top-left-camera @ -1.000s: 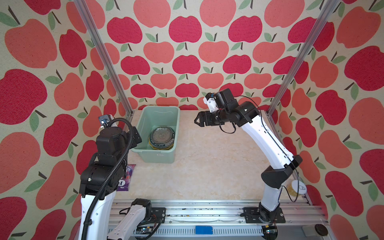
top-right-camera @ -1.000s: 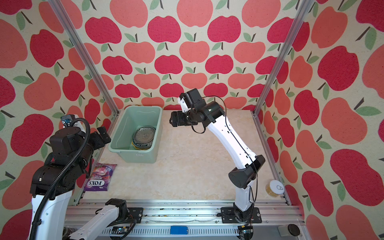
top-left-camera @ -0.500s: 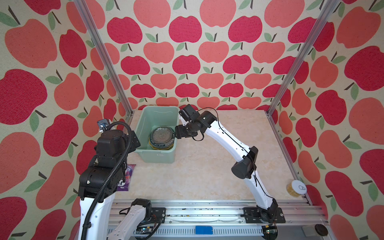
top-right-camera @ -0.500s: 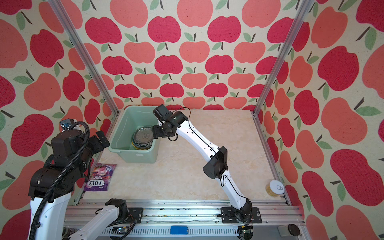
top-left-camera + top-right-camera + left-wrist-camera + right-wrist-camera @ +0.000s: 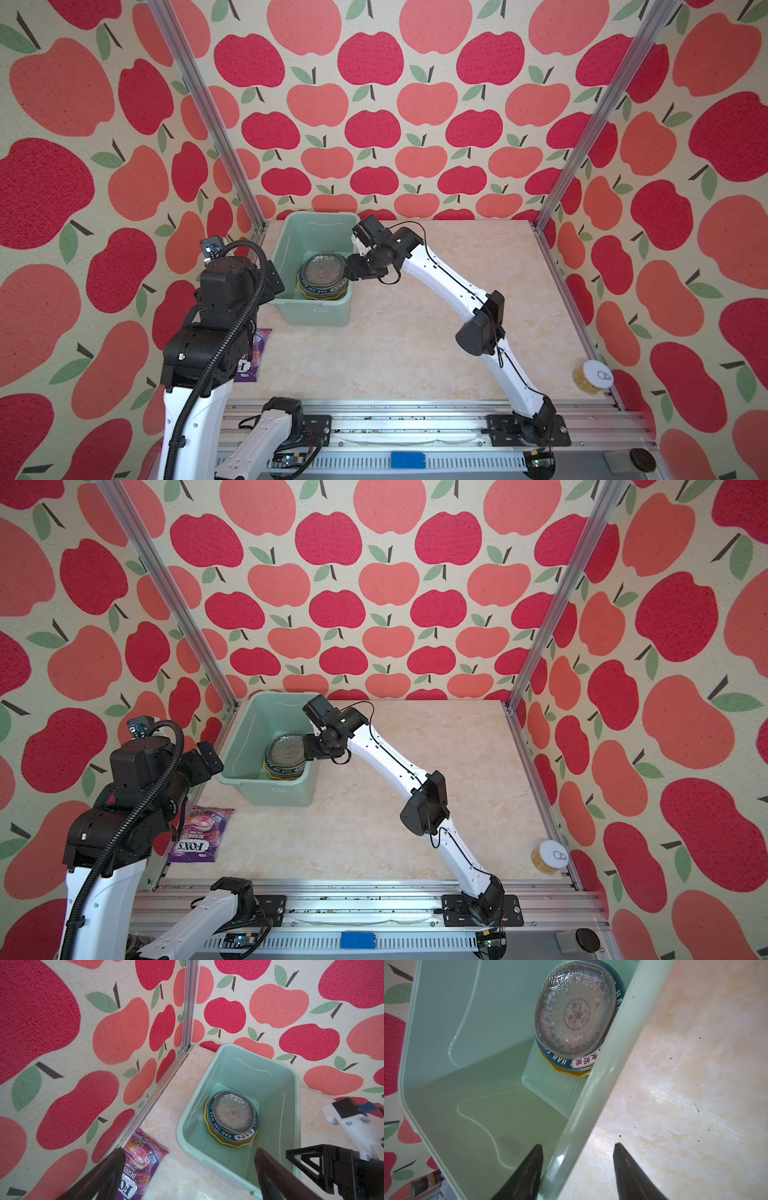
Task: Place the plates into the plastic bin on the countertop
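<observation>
The plates (image 5: 323, 275) (image 5: 288, 755) lie stacked inside the plastic bin (image 5: 316, 312) (image 5: 274, 793) at the back left of the countertop (image 5: 415, 332). A glass plate over a patterned one (image 5: 575, 1018) tops the stack, with a dark lettered rim and a yellow edge below. My right gripper (image 5: 350, 270) (image 5: 309, 750) (image 5: 577, 1145) is open and straddles the bin's right rim (image 5: 591, 1105), one finger inside and one outside. My left gripper (image 5: 274, 279) (image 5: 210, 761) (image 5: 188, 1150) hangs open and empty by the bin's left wall (image 5: 187, 1124).
A purple candy bag (image 5: 199, 833) (image 5: 139, 1159) lies on the counter at the left, in front of the bin. A yellow can (image 5: 592, 376) (image 5: 548, 856) stands at the front right corner. Aluminium rails and apple-patterned walls close in three sides.
My right arm has swung left from the middle back of the counter down to the bin's right rim, its jaws narrowing. The left arm has barely moved.
</observation>
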Controlling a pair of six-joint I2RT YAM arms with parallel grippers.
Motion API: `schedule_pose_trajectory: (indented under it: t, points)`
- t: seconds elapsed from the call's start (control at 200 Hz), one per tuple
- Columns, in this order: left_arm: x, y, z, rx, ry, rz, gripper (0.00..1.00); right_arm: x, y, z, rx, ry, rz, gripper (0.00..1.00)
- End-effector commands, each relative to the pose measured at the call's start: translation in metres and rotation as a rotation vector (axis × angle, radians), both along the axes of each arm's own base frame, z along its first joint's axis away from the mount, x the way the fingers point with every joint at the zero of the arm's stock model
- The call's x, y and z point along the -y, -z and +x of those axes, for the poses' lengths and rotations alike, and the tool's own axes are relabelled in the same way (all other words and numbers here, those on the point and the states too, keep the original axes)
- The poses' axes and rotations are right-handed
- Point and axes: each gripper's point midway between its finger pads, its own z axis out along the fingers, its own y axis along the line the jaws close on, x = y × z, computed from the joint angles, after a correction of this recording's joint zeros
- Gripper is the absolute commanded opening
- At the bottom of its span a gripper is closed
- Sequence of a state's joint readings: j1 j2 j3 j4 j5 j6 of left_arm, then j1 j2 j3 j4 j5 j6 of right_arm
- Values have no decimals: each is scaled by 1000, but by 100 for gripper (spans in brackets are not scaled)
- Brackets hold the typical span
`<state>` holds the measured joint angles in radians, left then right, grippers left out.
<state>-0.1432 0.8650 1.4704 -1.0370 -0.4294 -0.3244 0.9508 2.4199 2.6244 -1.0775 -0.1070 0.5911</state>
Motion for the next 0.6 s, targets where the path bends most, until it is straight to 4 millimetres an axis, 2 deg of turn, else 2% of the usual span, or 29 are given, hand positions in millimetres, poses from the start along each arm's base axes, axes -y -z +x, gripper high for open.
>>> schedule_pose_trajectory:
  t: [0.0, 0.195, 0.305, 0.595]
  points:
    - [2, 6, 5, -18, 7, -8, 99, -2, 19, -3, -33, -9, -33, 48]
    - [5, 9, 8, -18, 15, -21, 99, 0, 18, 2, -10, 3, -41, 39]
    - [6, 12, 9, -17, 15, -32, 99, 5, 13, 3, -4, 27, -48, 29]
    - [6, 17, 8, -7, 15, -42, 99, 14, 10, 3, -18, 61, -62, 11]
